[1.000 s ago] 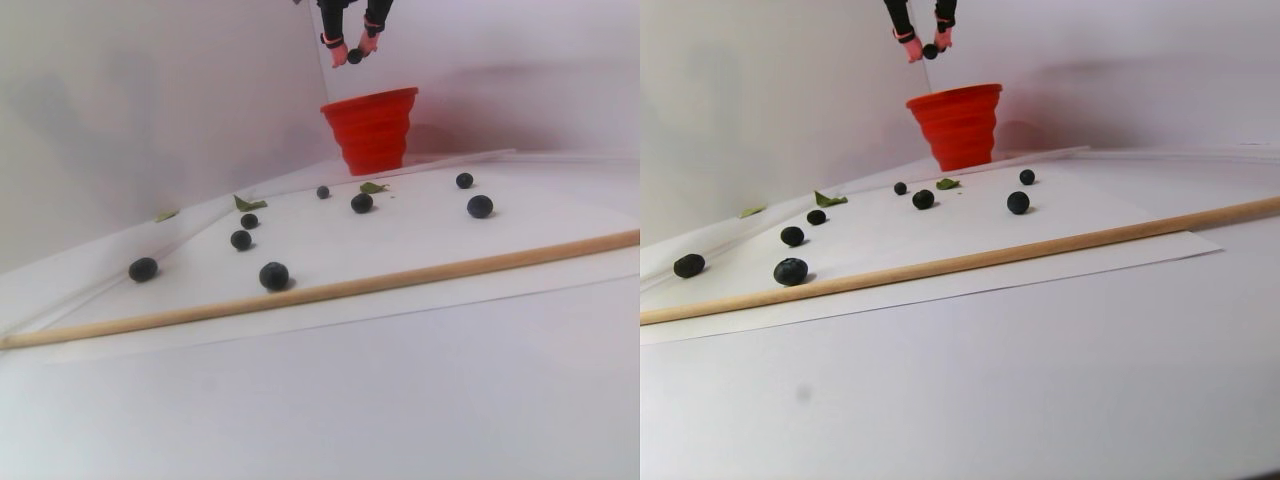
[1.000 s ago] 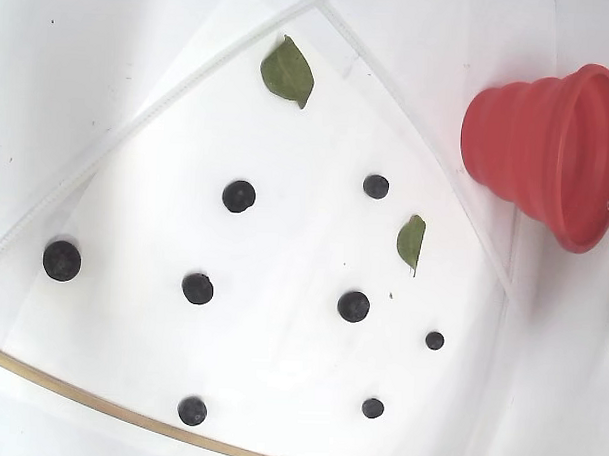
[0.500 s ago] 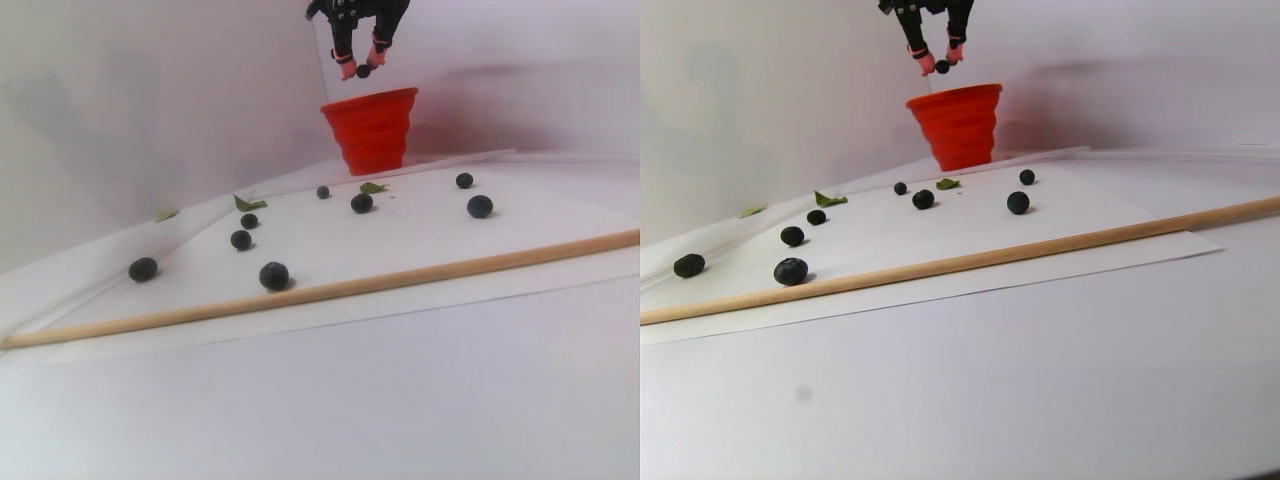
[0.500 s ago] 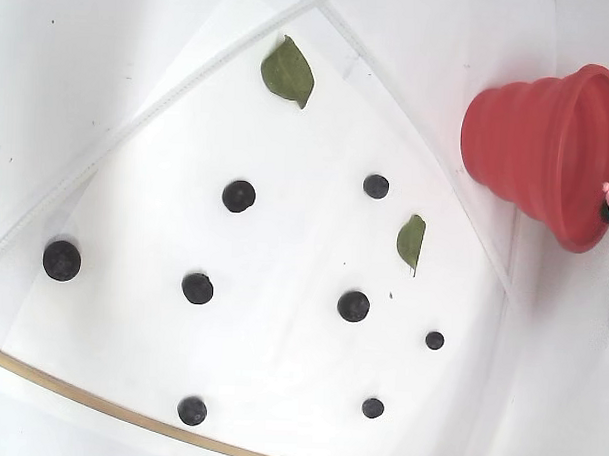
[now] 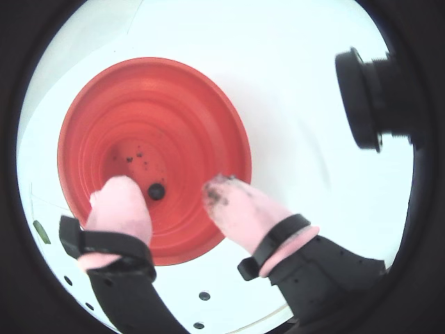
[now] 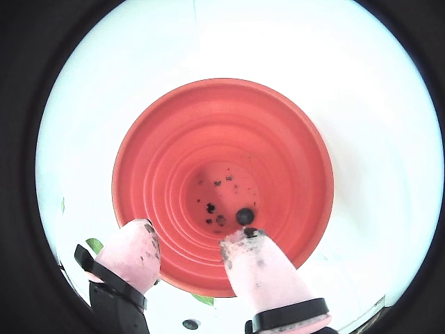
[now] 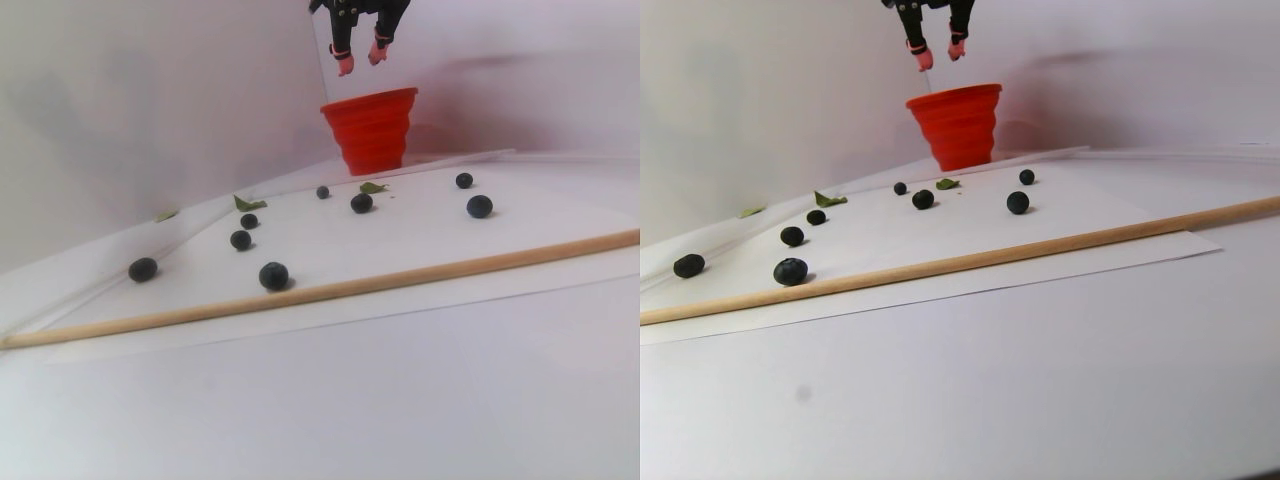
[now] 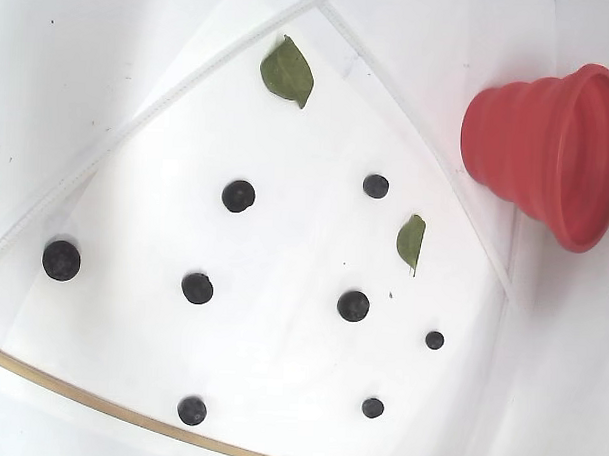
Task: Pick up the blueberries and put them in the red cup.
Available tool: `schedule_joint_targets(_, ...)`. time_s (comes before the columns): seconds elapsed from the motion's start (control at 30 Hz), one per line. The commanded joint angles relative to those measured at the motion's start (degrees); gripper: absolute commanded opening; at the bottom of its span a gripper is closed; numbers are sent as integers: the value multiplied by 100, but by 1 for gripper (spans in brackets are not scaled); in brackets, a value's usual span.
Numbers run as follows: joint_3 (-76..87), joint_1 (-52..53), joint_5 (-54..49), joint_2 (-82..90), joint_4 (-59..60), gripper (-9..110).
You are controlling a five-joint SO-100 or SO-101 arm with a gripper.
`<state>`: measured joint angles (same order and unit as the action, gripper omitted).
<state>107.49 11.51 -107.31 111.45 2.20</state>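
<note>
Pink-tipped gripper point(image 6: 188, 240), fingers apart and empty, hangs directly above wide red ribbed silicone cup point(image 6: 292, 160); remaining small dark blueberries point(image 8: 353, 306) lie on the sheet, well apart from it.

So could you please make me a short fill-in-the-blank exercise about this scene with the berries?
1. The claw above the red cup is ____ and holds nothing.
2. In the fixed view, ____ blueberries lie on the white sheet.
3. At the bottom of the red cup lies ____ blueberry.

Missing words: open; eight; one.
</note>
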Motion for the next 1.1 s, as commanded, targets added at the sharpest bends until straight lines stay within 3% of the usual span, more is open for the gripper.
schedule_joint_targets(0.0, -281, -62, 18, 747, 132, 18)
schedule_joint_targets(1.07, 923, -220, 53, 2496, 1934, 18)
